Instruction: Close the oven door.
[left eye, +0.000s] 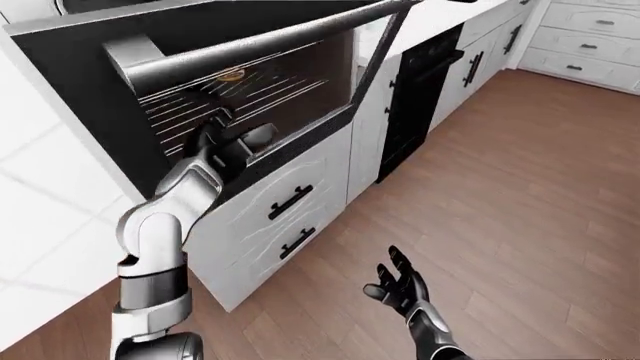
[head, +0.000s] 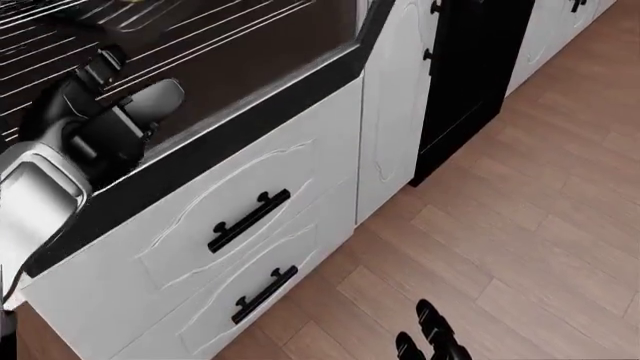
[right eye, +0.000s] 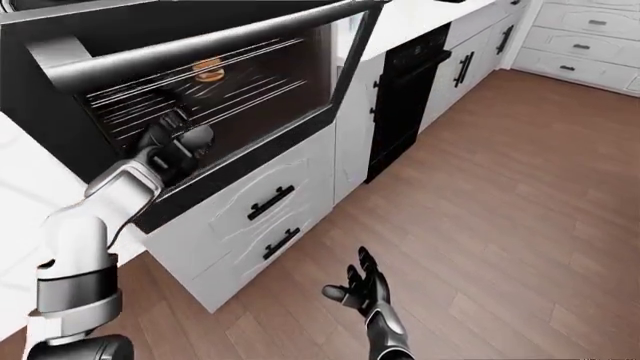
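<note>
Oven door (left eye: 240, 90) stands nearly upright, left hand (left eye: 225, 144) pressing its glass, fingers loose, gripping nothing; a slipping palm could let it drop open again

I'm looking at a home kitchen: a built-in oven (left eye: 250, 90) with wire racks (right eye: 190, 94) is sitting among white cabinets (left eye: 600, 37), drawers (head: 250, 225) with black handles (head: 248, 220) are showing below, and wood plank flooring (left eye: 520, 225) is running alongside.
</note>
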